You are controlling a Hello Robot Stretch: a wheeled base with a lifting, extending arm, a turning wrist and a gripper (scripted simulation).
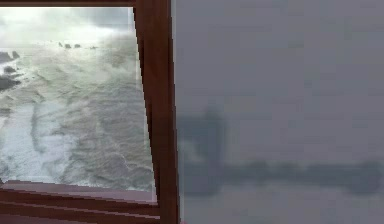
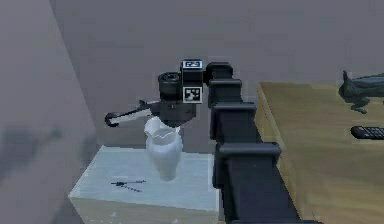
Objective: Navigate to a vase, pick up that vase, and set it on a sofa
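White vase [image 2: 163, 150], waisted and wide-mouthed, upright on the pale worktop [image 2: 105, 165], close by my fingers [image 2: 128, 113]

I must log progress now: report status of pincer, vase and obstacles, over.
Pincer by white vase, holding nothing. Vase upright on pale stand. Small dark item lies on stand near vase; wooden table alongside.

The arm [image 2: 240, 150] is extended, its gripper [image 2: 116, 118] turned sideways, fingers [image 2: 130, 109] pointing toward the arm side view's left.
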